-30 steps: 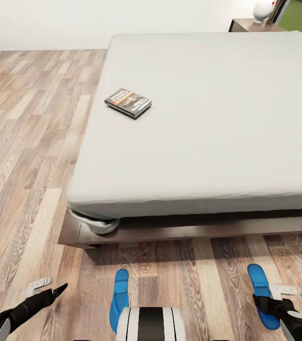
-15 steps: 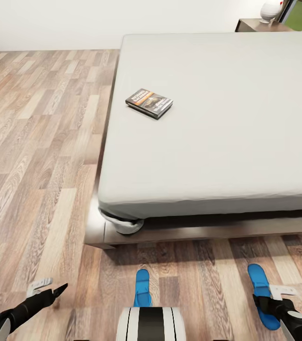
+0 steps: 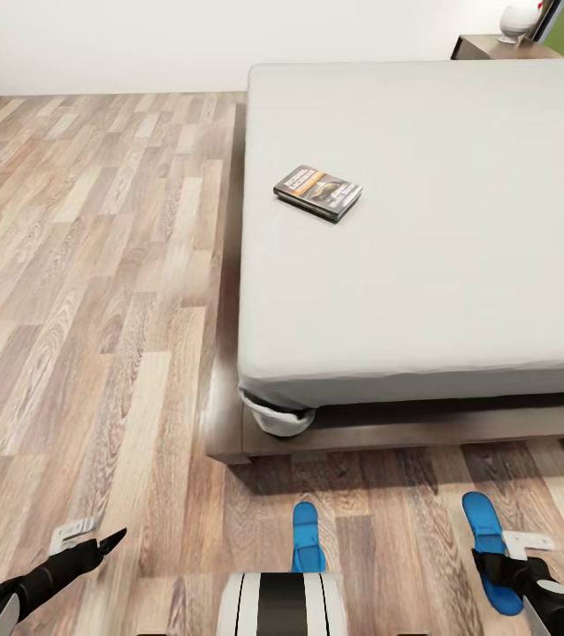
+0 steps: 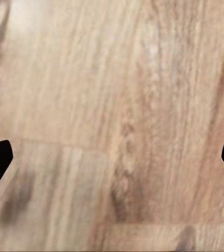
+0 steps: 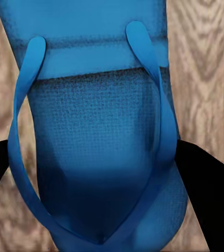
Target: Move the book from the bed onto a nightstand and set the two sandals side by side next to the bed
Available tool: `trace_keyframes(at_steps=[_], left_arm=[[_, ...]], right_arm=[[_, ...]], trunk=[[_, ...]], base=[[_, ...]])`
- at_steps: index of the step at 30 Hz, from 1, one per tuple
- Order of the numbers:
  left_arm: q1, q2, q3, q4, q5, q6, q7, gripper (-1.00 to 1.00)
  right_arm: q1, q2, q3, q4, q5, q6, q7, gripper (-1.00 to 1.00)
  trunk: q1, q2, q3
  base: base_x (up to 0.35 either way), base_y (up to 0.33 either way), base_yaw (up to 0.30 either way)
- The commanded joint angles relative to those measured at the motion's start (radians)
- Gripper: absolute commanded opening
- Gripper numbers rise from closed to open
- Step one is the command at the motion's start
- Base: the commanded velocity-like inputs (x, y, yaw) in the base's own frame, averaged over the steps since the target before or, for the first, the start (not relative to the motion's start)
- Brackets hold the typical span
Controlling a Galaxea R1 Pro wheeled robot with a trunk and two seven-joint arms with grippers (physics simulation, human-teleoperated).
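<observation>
Blue sandal [image 5: 99, 131] sits clamped between the right gripper [image 3: 505, 565] jaws above the wooden floor [image 3: 96, 265], left gripper [image 3: 96, 545] open and empty, second sandal [image 3: 307, 536] apart near the bed [image 3: 423, 291], book [image 3: 317, 191] on the mattress; risk: the thin sole slips, landing skewed.

The bed [image 3: 459, 291] is standing on the wood-plank floor [image 3: 96, 265], its pale mattress sitting on a dark brown frame; the book [image 3: 317, 192] is lying flat on the mattress near the bed's left edge; one blue sandal [image 3: 307, 536] is lying on the floor just before the bed's foot; a second sandal [image 3: 489, 548] is showing further right, well apart.
</observation>
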Motion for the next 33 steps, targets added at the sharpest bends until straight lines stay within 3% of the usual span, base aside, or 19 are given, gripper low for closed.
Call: trace_keyframes(at_steps=[1, 33], left_arm=[[-0.001, -0.001, 0.005, 0.0, 0.003, 0.01, -0.006, 1.0], [-0.001, -0.001, 0.005, 0.0, 0.003, 0.01, -0.005, 1.0]], right_arm=[[0.0, 0.0, -0.005, -0.003, 0.005, 0.006, 0.006, -1.0], [0.0, 0.001, -0.005, -0.003, 0.005, 0.005, 0.006, -1.0]], trunk=[[0.0, 0.0, -0.001], [0.0, 0.0, -0.001]], base=[[0.0, 0.29, 0.0], [0.0, 0.288, 0.0]])
